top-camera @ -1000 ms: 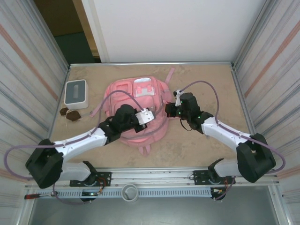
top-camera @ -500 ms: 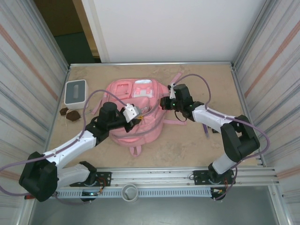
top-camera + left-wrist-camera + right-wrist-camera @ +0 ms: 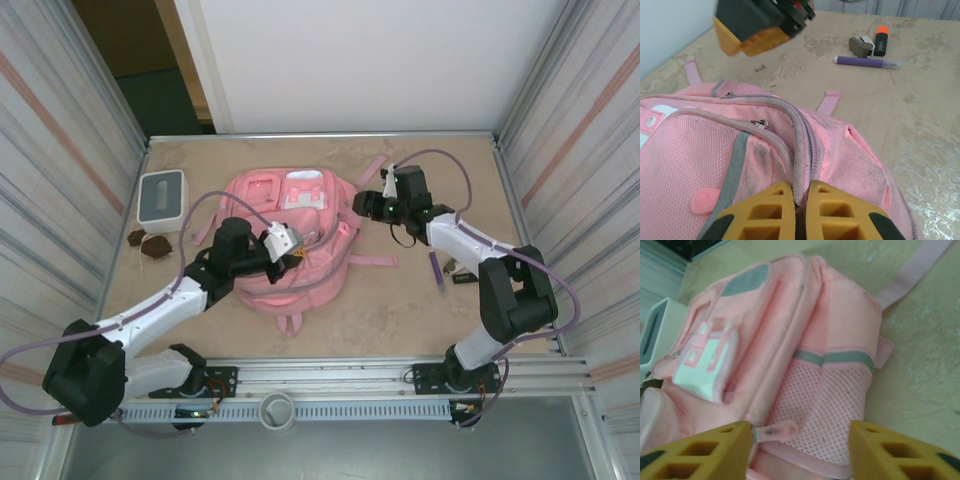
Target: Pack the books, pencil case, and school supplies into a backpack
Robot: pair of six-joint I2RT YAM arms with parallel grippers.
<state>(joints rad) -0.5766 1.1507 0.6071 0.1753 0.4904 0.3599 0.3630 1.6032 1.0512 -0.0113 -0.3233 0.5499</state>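
Note:
The pink backpack (image 3: 290, 225) lies flat in the middle of the table. My left gripper (image 3: 291, 256) (image 3: 801, 200) is shut on the pale piped zip seam (image 3: 801, 150) on top of the backpack. By the backpack's right side my right gripper (image 3: 366, 205) (image 3: 799, 452) is open over the mesh side pocket (image 3: 825, 405). A pink zip pull (image 3: 777, 431) lies loose against its left finger. School supplies lie on the table to the right: a purple pen (image 3: 437, 270) (image 3: 867, 62) and a short black piece (image 3: 462, 277) (image 3: 881, 39). The books and the pencil case are out of view.
A white box with a grey top (image 3: 162, 198) stands at the left, with small dark brown lumps (image 3: 150, 243) in front of it. A small grey-brown item (image 3: 861, 46) lies by the pen. Pink straps (image 3: 372, 165) trail from the backpack. Metal walls close both sides.
My right gripper has opened, let go of the zip pull and moved toward the far side of the table. The left gripper stays shut on the seam, having earlier pulled it leftward.

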